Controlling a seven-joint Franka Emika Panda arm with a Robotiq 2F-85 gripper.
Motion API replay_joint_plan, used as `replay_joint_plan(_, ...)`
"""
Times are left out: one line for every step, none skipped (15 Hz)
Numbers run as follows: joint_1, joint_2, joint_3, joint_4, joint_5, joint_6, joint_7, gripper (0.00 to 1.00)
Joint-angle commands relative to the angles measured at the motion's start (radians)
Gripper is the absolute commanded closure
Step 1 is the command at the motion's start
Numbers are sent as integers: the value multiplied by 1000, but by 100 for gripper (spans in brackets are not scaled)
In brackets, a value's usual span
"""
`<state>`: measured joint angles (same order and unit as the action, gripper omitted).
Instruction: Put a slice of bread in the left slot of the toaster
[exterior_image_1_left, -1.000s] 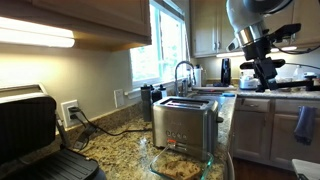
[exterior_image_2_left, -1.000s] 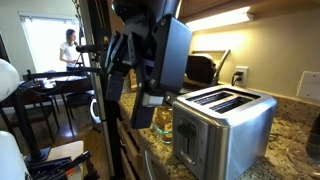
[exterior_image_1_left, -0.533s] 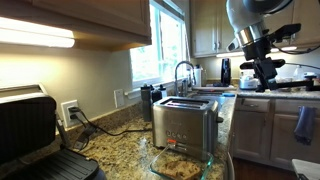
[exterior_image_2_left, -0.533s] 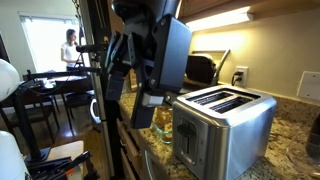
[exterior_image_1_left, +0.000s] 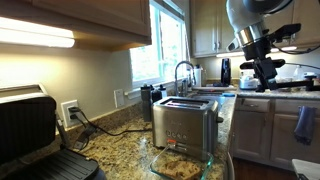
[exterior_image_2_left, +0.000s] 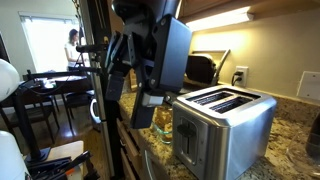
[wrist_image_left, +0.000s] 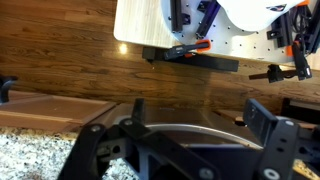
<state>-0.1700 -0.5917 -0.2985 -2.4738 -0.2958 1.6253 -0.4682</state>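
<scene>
Our gripper (exterior_image_1_left: 262, 76) hangs spread and empty at upper right, well apart from the slice of bread (exterior_image_1_left: 176, 160) in the glass dish (exterior_image_1_left: 211, 158) at lower centre, before the toaster (exterior_image_1_left: 185, 122). We should come down squarely and pinch its edges.

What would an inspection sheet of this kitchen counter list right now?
Surface: speckled granite counter.
Job's things: steel toaster, nothing in its slots; slice of bread apparently in the glass dish before it.
Clutter: black grill press, open.
Claw: the one claw is open, empty, up high, clear of the toaster.
Cables: cord from wall outlet.
Surroundings: window, faucet, person far off.
</scene>
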Motion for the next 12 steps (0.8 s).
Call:
replay_joint_plan(5,0,-4,2,-1,-4,2,0)
replay_joint_plan(5,0,-4,2,-1,-4,2,0)
replay_joint_plan(5,0,-4,2,-1,-4,2,0)
replay_joint_plan(5,0,-4,2,-1,-4,2,0)
replay_joint_plan(5,-1,-4,1,-1,-4,2,0)
replay_joint_plan(6,-1,-3,1,-1,-4,2,0)
replay_joint_plan(6,-1,-3,1,-1,-3,2,0)
replay_joint_plan(6,0,-3,1,-1,-3,2,0)
replay_joint_plan(7,0,-3,0,-1,-3,2,0)
replay_joint_plan(7,0,-2,0,-1,-3,1,0)
replay_joint_plan(8,-2,-1,-2,-2,-2,0,0)
replay_joint_plan(8,-7,0,-6,-3,-3,-1,0)
